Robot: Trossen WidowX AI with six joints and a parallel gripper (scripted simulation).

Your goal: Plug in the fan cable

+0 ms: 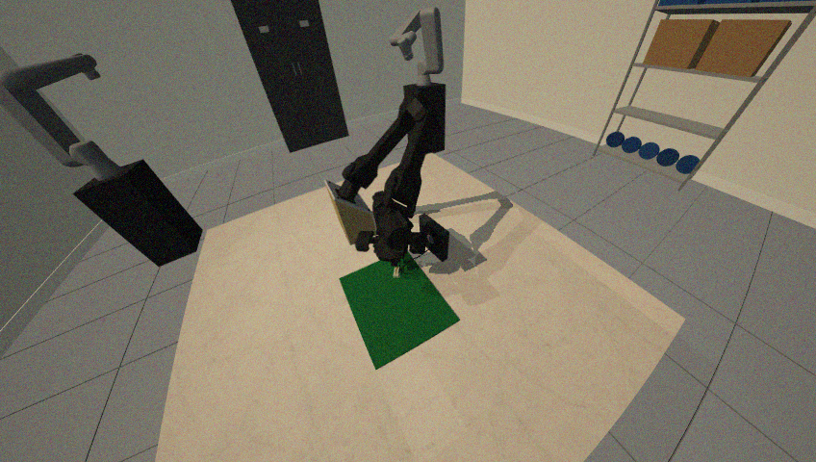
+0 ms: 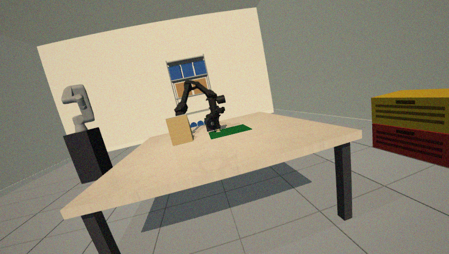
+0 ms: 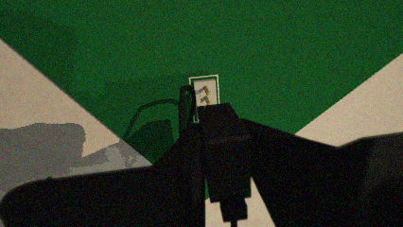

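The green board [image 1: 400, 320] [image 2: 234, 128] [image 3: 284, 43] lies flat on the table. Its four-pin header [image 3: 210, 88] [image 1: 395, 273], a small white frame with gold pins, stands near the board's far edge. My gripper [image 3: 218, 130] [image 1: 395, 258] [image 2: 215, 127] points down and is shut on the black plug [image 3: 221, 118]. The plug sits right at the header's near side and covers part of it. I cannot tell how deep it sits. The thin dark cable [image 3: 151, 103] curves away to the left. The black fan [image 1: 433, 236] stands just off the board, beside the gripper.
A tan cardboard box [image 1: 350, 215] [image 2: 179, 129] stands upright behind the board, close to the arm. The table's edges are far from the board. Grey robot arms on black pedestals, a shelf rack and a yellow-and-red crate stand off the table.
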